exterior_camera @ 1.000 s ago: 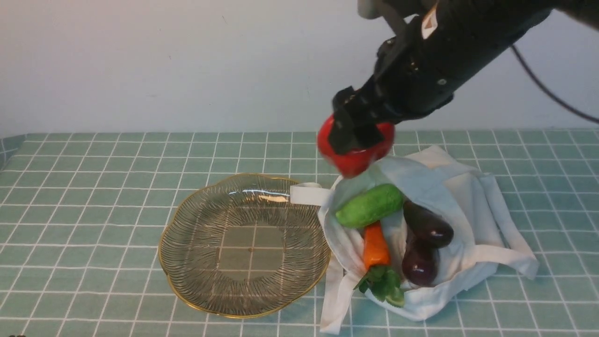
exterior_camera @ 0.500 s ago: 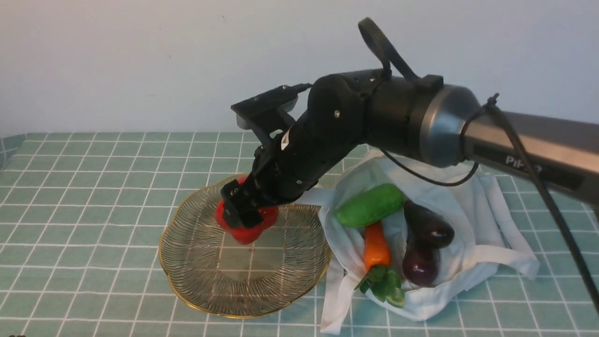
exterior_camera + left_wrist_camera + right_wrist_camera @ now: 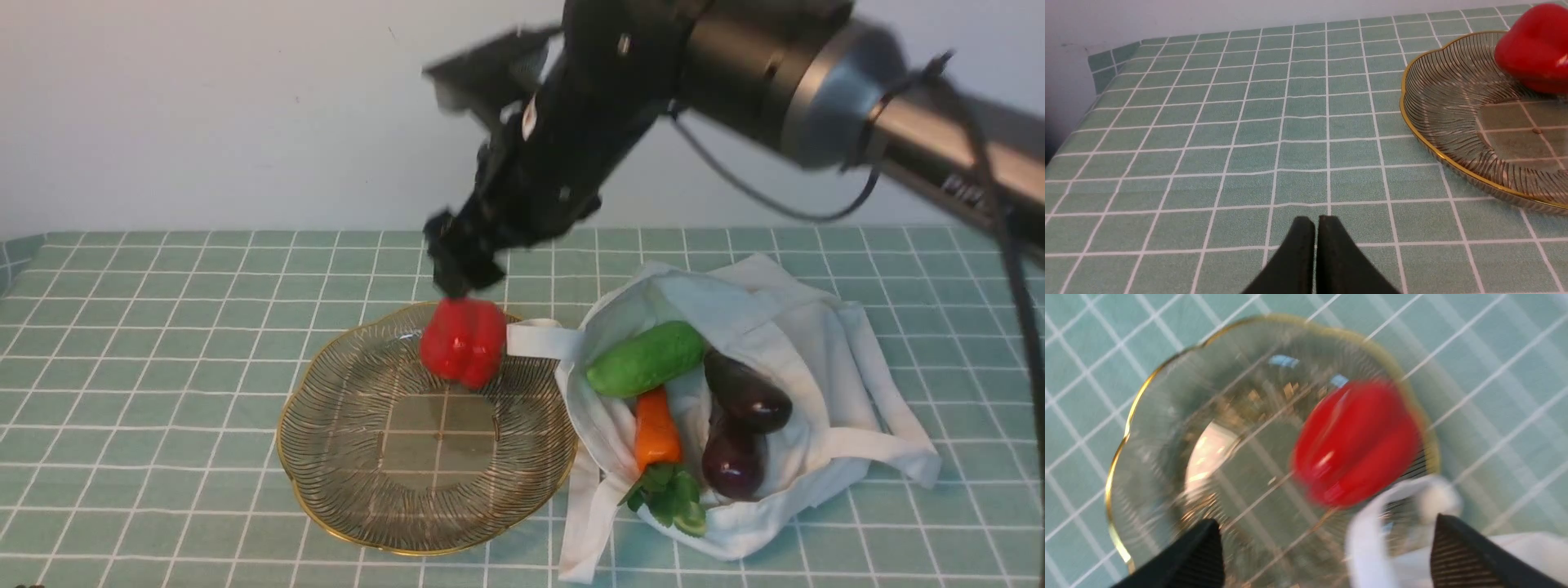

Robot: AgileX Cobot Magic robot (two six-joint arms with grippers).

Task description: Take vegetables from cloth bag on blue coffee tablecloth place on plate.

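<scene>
The red bell pepper (image 3: 463, 340) lies on the far right part of the glass plate (image 3: 343, 425); it also shows in the left wrist view (image 3: 1535, 49) and the right wrist view (image 3: 1357, 443). My right gripper (image 3: 459, 265) hangs open and empty just above the pepper; its jaws stand wide apart in the right wrist view (image 3: 1327, 526). The white cloth bag (image 3: 808, 359) lies right of the plate, holding the green cucumber (image 3: 645, 358), the orange carrot (image 3: 655, 429) and two purple eggplants (image 3: 744, 392). My left gripper (image 3: 1316, 220) is shut and empty, low over the tablecloth (image 3: 1249, 122) left of the plate (image 3: 1437, 106).
A bag strap (image 3: 535, 336) lies over the plate's right rim, close to the pepper. Another strap (image 3: 584, 523) hangs toward the table's front. The wall (image 3: 245, 114) stands behind the table. My right arm (image 3: 784, 73) reaches across above the bag.
My right gripper carried the pepper from above the bag leftward down onto the plate, let it go, and has risen above it with jaws open.
</scene>
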